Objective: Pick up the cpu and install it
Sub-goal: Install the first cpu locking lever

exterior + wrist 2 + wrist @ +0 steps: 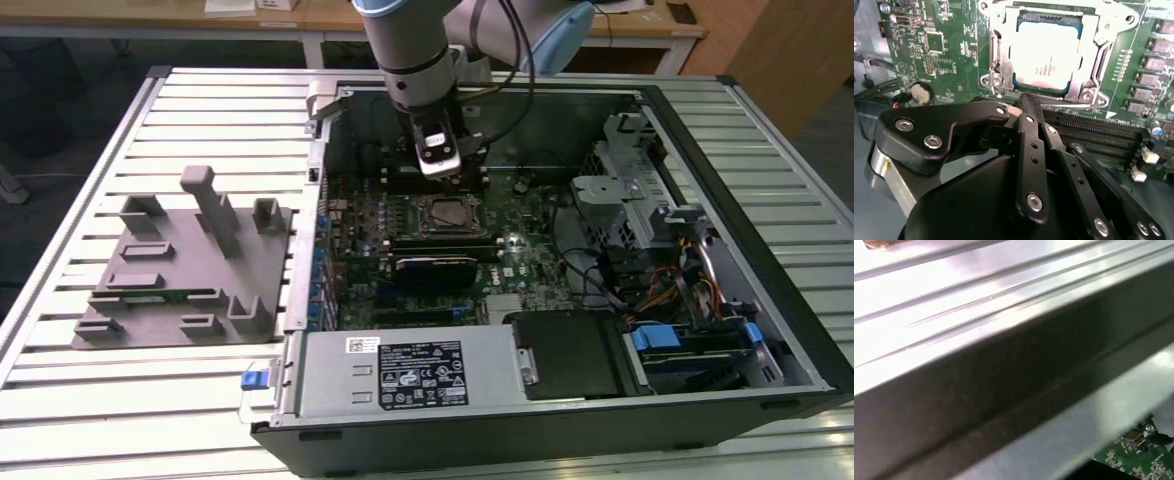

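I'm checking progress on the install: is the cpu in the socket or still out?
In: the cpu lies flat inside the socket frame, and the gripper beside it holds nothing.

Just ahead of the end effector (1026, 107), open air lies above the cpu (1046, 55), hemmed round by the metal socket frame (999, 60), with memory slots (1094, 132) just beside its tips.

A ribbed metal table (80, 400) of pale slats spans the exterior view. Toward twelve o'clock stands a wooden desk (320, 15) on white legs, and at two o'clock a wooden cabinet (781, 50).
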Available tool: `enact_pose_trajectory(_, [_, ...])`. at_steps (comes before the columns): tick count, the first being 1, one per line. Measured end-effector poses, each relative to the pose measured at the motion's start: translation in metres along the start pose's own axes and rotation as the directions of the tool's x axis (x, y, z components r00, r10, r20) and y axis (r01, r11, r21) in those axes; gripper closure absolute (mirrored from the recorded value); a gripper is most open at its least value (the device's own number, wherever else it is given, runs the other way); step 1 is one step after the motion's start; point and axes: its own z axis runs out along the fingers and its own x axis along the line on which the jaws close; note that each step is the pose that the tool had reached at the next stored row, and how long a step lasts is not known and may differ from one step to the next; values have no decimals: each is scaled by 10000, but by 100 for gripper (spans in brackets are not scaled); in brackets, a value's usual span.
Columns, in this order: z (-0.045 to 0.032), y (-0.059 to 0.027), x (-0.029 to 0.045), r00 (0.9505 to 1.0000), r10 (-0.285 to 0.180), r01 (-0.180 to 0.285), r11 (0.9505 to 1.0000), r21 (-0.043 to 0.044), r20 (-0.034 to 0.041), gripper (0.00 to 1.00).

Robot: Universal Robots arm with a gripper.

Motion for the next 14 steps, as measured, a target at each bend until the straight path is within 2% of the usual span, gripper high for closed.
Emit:
enact_pose_trajectory(3, [-47, 8, -11, 10000, 23, -23, 10000, -61, -31, 89])
enact_pose_trajectory(8, [-43, 8, -7, 10000, 38, -39, 9999, -114, -56, 89])
enact_pose_trajectory(14, [-7, 7, 8, 10000, 39, -40, 9999, -115, -58, 89])
